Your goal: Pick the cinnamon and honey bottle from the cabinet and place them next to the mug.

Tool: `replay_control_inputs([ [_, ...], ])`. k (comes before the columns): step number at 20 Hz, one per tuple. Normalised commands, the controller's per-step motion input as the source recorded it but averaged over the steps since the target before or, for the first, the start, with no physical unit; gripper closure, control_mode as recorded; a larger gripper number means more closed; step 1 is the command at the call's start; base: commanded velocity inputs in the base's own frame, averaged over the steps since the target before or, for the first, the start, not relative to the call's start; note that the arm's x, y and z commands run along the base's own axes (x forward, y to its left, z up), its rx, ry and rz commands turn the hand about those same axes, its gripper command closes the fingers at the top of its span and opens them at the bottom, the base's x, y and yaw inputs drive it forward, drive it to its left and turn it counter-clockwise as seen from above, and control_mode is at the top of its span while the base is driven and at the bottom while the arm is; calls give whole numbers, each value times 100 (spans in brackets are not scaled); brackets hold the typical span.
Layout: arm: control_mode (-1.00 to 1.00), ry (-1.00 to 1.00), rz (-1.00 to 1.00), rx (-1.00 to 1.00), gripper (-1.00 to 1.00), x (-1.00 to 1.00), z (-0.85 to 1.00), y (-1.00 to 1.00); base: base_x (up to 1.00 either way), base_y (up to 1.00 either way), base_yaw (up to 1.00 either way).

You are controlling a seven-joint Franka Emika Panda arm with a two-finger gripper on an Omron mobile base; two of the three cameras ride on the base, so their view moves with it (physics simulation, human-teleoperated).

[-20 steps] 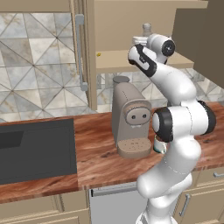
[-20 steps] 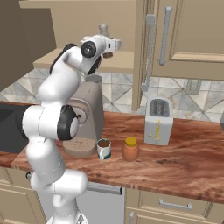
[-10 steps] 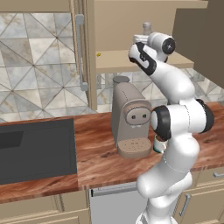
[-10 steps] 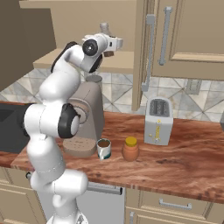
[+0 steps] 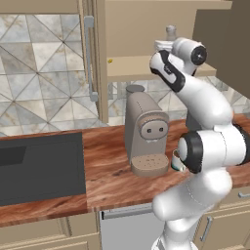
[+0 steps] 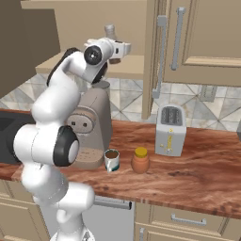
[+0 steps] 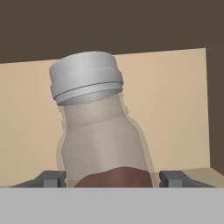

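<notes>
Cinnamon (image 7: 101,131) is held between the fingers (image 7: 49,178).

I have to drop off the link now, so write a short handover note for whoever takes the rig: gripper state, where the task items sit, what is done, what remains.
Gripper: closed on the cinnamon, holding it.
Cinnamon: in the gripper.
Honey bottle: on the counter just right of the mug.
Done: honey bottle placed by the mug.
Left: lift the cinnamon out, set it beside the mug.
</notes>
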Motion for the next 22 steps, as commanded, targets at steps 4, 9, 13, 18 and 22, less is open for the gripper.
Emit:
replay_control_inputs([
  [4,-100,-7,0,0,100,-100,36,0,0,0,0],
  [9,-100,-7,0,5,100,-100,8,2,0,0,0],
  [13,-100,-13,0,6,100,-100,0,4,0,0,0],
  [18,-100,-14,0,8,100,-100,0,1,0,0,0],
  [22,-100,-13,0,3,100,-100,0,4,0,0,0],
])
